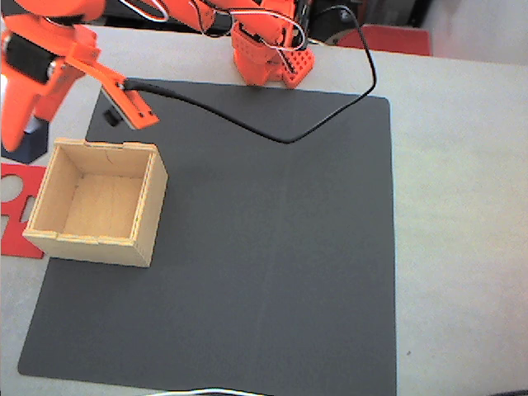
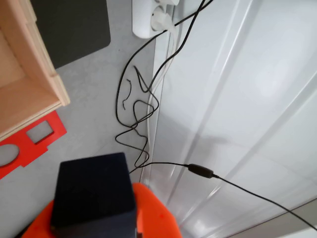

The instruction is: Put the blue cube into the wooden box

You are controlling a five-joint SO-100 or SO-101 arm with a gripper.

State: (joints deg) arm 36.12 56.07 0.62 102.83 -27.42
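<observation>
The fixed view looked steeply down from above on the square light plywood box [image 1: 97, 202], taking in the whole dark mat [image 1: 264, 247] around it. The wrist view sat close, low beside that box [image 2: 29, 74], facing past its corner toward the white wall. Both views shared the box and the flat red cut-out piece [image 1: 16, 206] [image 2: 29, 144] beside it.

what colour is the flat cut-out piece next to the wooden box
Red; the flat cut-out piece shows best in the wrist view, beside the wooden box.
</observation>
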